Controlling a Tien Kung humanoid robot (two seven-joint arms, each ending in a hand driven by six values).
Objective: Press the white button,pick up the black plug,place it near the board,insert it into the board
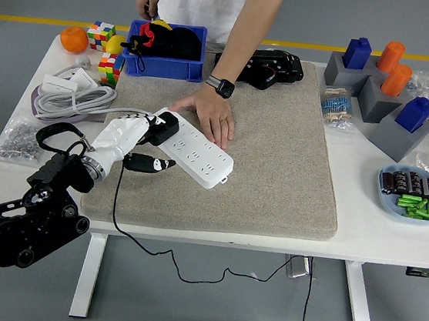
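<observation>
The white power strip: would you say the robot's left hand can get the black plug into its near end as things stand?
Probably yes. The left hand holds the black plug right at the near end of the white power strip, with nothing between them. The person's hand rests on the strip's far edge, clear of that end.

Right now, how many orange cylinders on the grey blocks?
2. One orange cylinder stands at the far right of the table; the second orange cylinder stands just in front of it. More could be hidden.

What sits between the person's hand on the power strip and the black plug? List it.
In the head view, only bare white power strip sockets lie between the person's hand and the black plug, held by the left hand.
</observation>
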